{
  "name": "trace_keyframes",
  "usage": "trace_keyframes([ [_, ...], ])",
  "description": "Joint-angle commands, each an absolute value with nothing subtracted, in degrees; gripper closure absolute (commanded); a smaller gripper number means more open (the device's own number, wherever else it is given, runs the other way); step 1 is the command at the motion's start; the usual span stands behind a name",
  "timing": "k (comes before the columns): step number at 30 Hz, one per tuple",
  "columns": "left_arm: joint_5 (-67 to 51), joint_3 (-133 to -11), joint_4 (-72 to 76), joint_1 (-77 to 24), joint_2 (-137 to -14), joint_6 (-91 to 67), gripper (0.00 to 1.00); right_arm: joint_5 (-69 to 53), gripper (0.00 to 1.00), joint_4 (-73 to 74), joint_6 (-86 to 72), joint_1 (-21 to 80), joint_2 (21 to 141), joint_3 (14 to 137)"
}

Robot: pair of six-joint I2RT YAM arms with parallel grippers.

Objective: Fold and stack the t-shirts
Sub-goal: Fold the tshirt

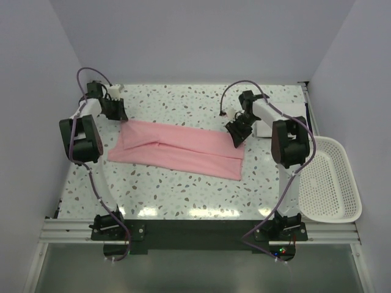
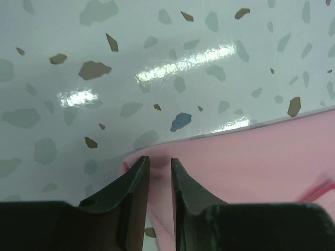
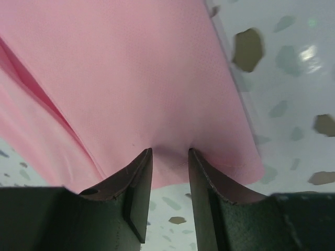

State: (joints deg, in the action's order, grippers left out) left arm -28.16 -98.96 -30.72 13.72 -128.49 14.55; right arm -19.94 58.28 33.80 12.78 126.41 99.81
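The pale pink t-shirt [image 1: 183, 149] lies folded into a long strip across the speckled table. My left gripper [image 1: 117, 113] is at its far left corner. In the left wrist view the jaws [image 2: 159, 159] stand close together with pink cloth [image 2: 261, 157] loose between them. My right gripper [image 1: 237, 135] is at the strip's far right corner. In the right wrist view it [image 3: 170, 151] is letting go of the pink cloth [image 3: 131, 68] near the hem. A white folded rectangle [image 1: 264, 130], seemingly the white t-shirt, lies mostly hidden under the right arm.
A white perforated plastic basket [image 1: 333, 183] sits off the table's right edge. White walls close in the table at the back and sides. The arm bases stand on the dark rail at the near edge.
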Motion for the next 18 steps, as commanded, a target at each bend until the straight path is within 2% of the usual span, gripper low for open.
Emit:
trace_keyframes([
  [1, -29.09, -104.15, -32.16, 14.24, -125.88, 15.64, 0.71, -23.72, 0.62, 64.25, 37.61, 15.2, 120.07, 94.58],
  [9, -26.45, -90.37, -39.01, 13.8, -104.71, 20.03, 0.64, -23.29, 0.62, 63.37, 36.65, 14.85, 116.54, 98.87],
  [13, -26.55, -77.3, -42.72, 13.54, -97.05, 21.53, 0.61, -21.71, 0.62, 64.95, 38.05, 15.12, 119.79, 102.47],
  [18, -18.2, -67.95, -40.7, 11.34, -92.64, 18.64, 0.71, -18.65, 0.66, 66.71, 41.22, 17.22, 124.36, 104.59],
])
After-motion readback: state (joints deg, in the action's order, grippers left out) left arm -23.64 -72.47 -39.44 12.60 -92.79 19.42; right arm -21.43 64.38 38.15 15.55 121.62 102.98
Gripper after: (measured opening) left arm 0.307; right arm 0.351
